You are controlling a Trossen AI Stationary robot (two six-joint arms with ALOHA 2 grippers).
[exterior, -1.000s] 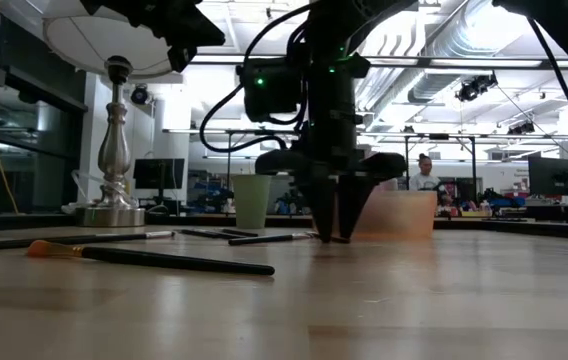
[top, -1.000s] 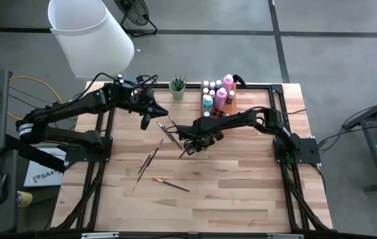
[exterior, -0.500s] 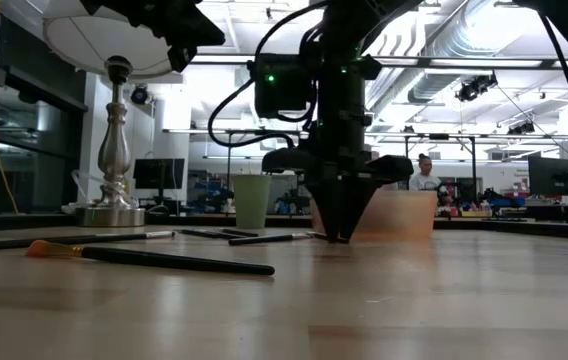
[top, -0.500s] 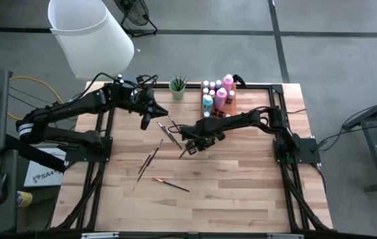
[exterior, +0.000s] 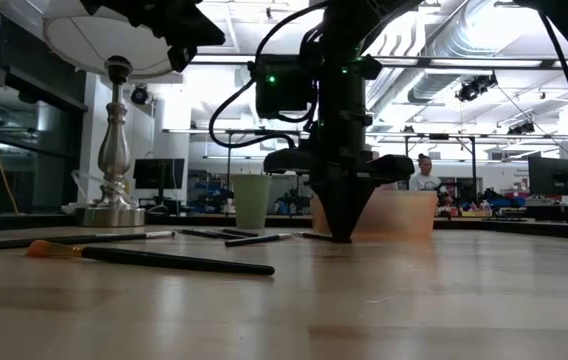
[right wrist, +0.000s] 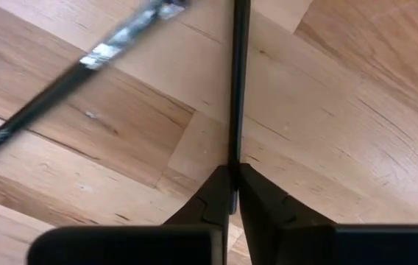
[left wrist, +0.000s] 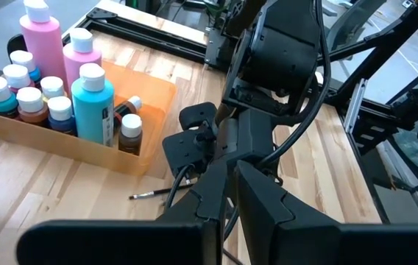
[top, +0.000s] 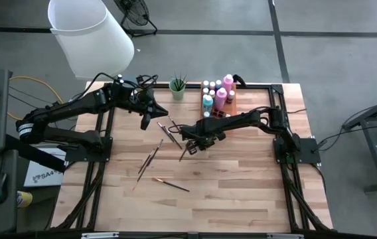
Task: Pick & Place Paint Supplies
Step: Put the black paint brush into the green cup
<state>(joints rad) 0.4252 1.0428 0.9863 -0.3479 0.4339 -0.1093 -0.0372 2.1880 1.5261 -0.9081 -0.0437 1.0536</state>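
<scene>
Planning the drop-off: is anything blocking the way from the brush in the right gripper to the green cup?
Nothing visible does. The right gripper is shut on a paintbrush; bare table lies toward the green cup, apart from two loose brushes lying flat.

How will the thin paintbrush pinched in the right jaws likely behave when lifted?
The paintbrush looks thin and rigid, so probably light and stiff. Pinched near one end by the right gripper, it may pivot or droop. On the table, its round handle could roll.

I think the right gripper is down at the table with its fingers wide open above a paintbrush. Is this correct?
Not quite. The right gripper is down at the table, but it is shut on the thin paintbrush, not wide open above it. The right wrist view shows the handle pinched between the fingers.
</scene>
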